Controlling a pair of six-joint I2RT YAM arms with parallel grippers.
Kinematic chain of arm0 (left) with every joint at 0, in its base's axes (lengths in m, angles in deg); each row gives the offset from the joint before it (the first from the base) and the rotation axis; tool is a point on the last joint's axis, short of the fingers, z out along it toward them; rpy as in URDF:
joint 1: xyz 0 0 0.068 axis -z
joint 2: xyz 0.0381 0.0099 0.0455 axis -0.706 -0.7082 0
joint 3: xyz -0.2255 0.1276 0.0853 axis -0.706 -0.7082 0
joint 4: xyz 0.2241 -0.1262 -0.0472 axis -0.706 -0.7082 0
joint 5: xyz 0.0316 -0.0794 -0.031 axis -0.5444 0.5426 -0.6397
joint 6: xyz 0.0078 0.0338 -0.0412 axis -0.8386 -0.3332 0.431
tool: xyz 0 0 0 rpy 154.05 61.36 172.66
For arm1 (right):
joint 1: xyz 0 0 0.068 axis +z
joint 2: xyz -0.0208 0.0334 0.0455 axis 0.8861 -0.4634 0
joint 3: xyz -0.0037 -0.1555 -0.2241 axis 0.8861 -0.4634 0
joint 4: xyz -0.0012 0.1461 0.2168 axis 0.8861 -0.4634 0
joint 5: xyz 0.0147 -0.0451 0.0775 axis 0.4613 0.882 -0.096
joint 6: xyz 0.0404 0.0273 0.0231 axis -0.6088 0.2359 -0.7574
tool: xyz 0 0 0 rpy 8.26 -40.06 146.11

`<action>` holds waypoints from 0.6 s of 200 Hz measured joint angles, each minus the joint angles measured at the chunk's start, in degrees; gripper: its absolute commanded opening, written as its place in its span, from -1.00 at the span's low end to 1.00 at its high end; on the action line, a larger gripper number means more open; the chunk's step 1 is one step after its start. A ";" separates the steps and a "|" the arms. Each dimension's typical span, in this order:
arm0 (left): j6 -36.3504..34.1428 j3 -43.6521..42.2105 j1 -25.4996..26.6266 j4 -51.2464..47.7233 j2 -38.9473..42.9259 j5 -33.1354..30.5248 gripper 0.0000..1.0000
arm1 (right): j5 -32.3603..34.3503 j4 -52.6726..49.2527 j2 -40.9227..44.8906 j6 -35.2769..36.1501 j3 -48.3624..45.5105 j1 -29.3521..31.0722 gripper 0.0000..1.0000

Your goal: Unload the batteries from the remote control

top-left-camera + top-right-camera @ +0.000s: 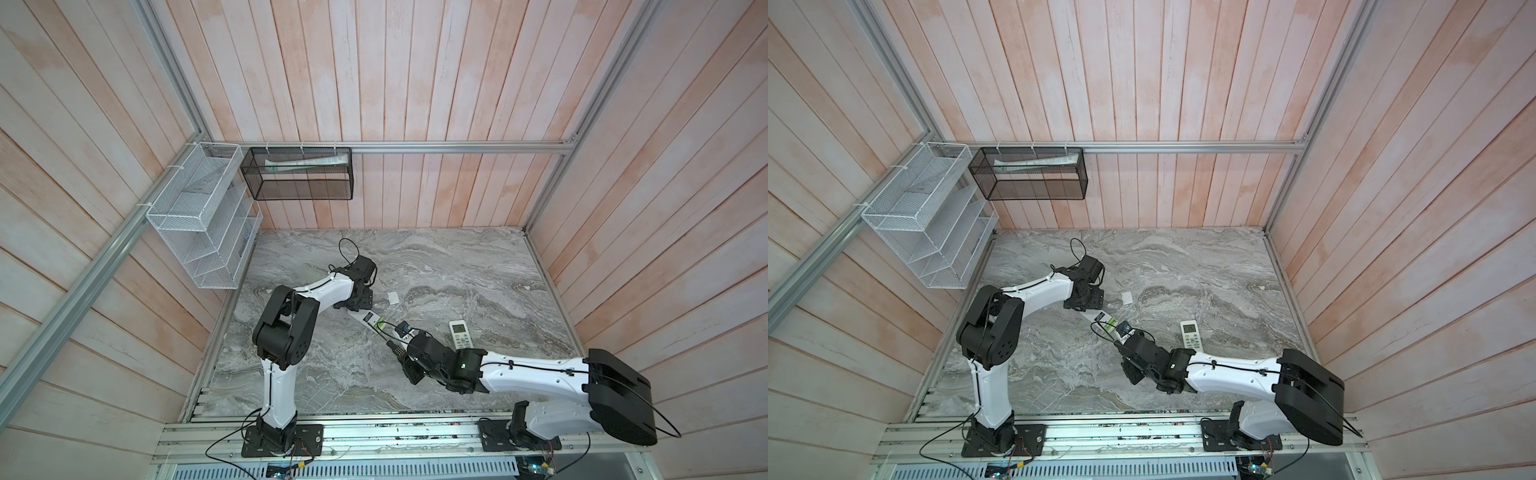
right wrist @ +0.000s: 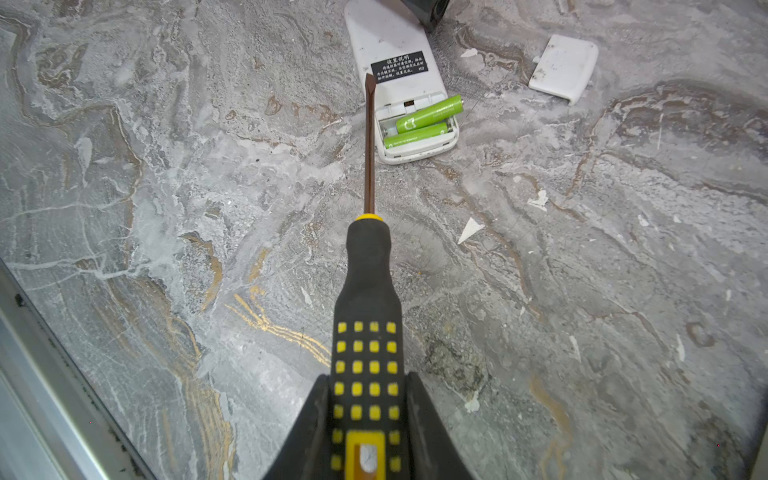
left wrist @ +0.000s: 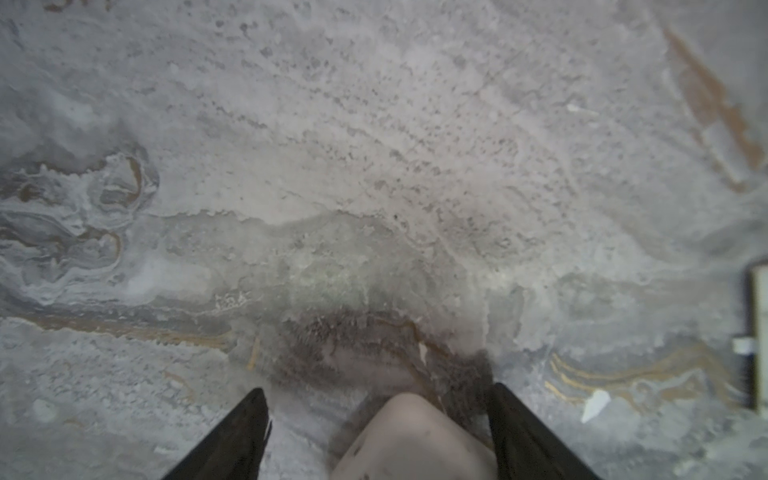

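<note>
A white remote control (image 2: 395, 58) lies face down on the marble table, its battery bay uncovered. Two lime green batteries sit in the bay: one (image 2: 430, 113) is tilted with an end over the rim, the other (image 2: 415, 136) lies flat. My right gripper (image 2: 366, 376) is shut on a black-and-yellow screwdriver (image 2: 368, 291), whose tip hovers at the remote's edge beside the black label. My left gripper (image 3: 378, 388) stands open around the remote's rounded far end (image 3: 415, 440). In both top views the remote (image 1: 365, 319) (image 1: 1100, 318) lies between the two arms.
The loose white battery cover (image 2: 563, 68) (image 1: 392, 298) lies beside the remote. A second remote (image 1: 460, 333) lies face up right of my right gripper (image 1: 409, 357). A white wire rack (image 1: 199, 216) and a black mesh basket (image 1: 299, 174) hang on the walls. A metal frame rail (image 2: 41, 374) borders the table.
</note>
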 measured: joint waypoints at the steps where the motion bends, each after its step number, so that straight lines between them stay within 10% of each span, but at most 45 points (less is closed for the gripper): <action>1: 0.02 -0.04 0.00 0.02 0.04 -0.02 0.67 | 0.00 -0.02 0.00 0.00 0.00 0.00 -1.00; 120: 0.39 -11.02 -0.50 -0.87 8.79 -1.31 0.96 | -1.03 -2.08 0.00 -2.62 0.59 -4.96 -1.00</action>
